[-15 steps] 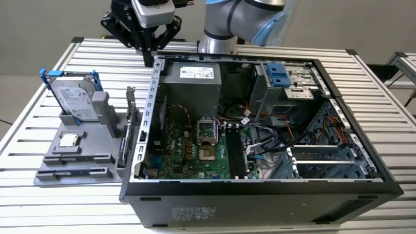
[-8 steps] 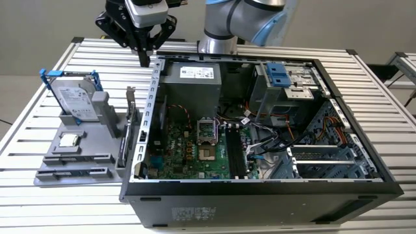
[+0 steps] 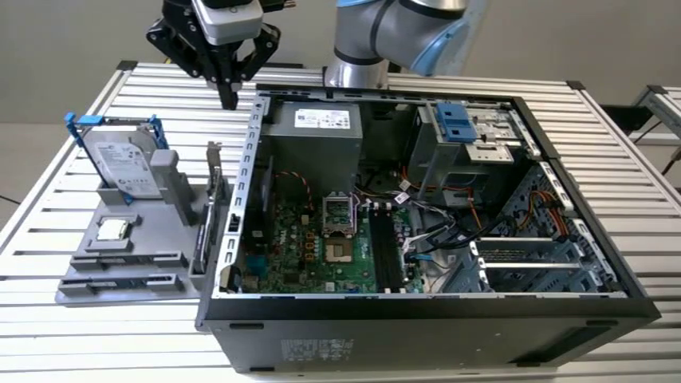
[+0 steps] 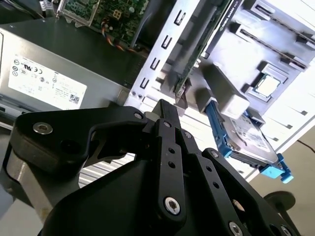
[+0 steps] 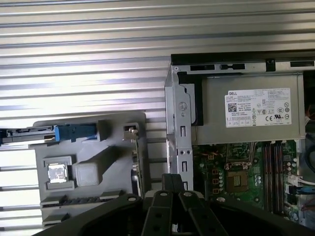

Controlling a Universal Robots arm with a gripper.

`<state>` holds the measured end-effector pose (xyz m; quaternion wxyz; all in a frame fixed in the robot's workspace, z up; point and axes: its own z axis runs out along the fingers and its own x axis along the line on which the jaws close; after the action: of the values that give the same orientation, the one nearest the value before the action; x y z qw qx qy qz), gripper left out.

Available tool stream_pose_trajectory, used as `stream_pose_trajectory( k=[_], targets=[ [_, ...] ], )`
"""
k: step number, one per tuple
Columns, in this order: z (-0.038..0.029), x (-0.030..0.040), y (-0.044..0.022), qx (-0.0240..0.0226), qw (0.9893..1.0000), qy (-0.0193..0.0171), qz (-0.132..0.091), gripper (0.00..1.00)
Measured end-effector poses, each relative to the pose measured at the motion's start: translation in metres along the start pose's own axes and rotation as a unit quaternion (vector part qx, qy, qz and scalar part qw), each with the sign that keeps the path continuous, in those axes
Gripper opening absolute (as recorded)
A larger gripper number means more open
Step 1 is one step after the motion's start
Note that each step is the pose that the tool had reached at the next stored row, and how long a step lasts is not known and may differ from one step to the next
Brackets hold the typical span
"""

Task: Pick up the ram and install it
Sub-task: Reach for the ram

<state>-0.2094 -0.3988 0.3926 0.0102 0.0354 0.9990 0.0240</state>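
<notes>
Starts at the gripper: closed down narrow, holding nothing, poised high above the work. About beneath the fingertips, finds the upright rear wall of the computer case and a bare strip of slatted table just beside it. On the side of the hand away from the case, meets the tall card with its metal bracket, standing on edge in the grey holder. Farther out past that card, meets the blue-framed hard drive. Places the ram well apart from the hand, at the end of the holder farthest from it. Takes it, with some doubt, for the dark strip lying in a long slot there, untouched and not yet picked up. On the hand's other side, down inside the case, sees the memory slots on the motherboard, with loose cables close by. Judges several risks from here. Risks jabbing the stick instead of straddling it if brought down this narrow, and so cracking the board or knocking it out of its slot. Risks clipping the bracket, or taking the wrong part, in reaching past the tall card. Risks, with so thin a stick gripped off-centre, a tilt between the fingers, then a crooked jam in a slot or a snagged cable.
</notes>
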Motion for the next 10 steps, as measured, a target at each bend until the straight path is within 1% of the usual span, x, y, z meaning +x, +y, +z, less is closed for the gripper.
stream_pose_trajectory(
  k=[10],
  targets=[
    [-0.0002,0.0128,-0.0009,0.0000,1.0000,0.0000,0.000,0.00]
  ],
)
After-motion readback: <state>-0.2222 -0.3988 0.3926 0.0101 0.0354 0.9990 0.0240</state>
